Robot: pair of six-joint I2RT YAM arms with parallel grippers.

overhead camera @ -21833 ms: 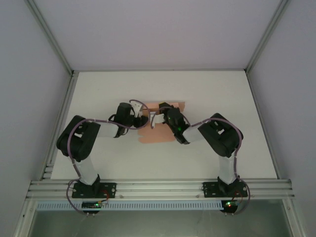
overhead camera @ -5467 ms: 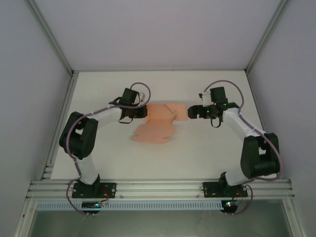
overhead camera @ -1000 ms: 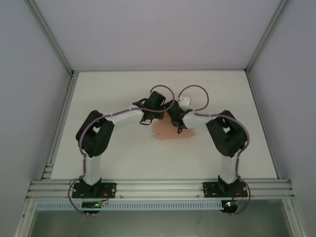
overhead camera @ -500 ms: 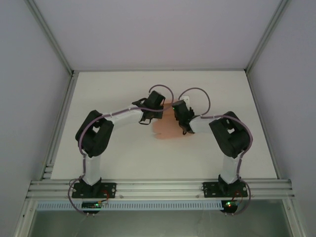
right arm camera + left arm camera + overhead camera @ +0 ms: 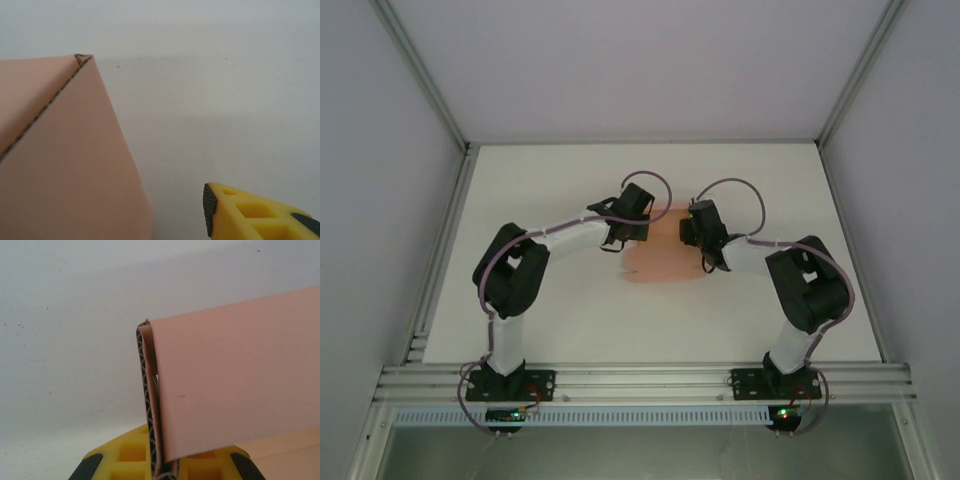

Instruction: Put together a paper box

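Top external view: a white table (image 5: 540, 190) is seen, enclosed by pale walls (image 5: 640, 60) and a metal frame (image 5: 420, 90). Near the table's middle the paper box (image 5: 660, 262) is found, salmon pink, partly folded, with a dark corrugated edge exposed. A doubled flap of it is clamped by the left gripper (image 5: 642, 232). The right gripper (image 5: 692, 232) is spread, its yellow finger (image 5: 250, 215) kept clear of the card

Left arm (image 5: 570, 235) jaws clamped; right arm (image 5: 760, 255) jaws parted.
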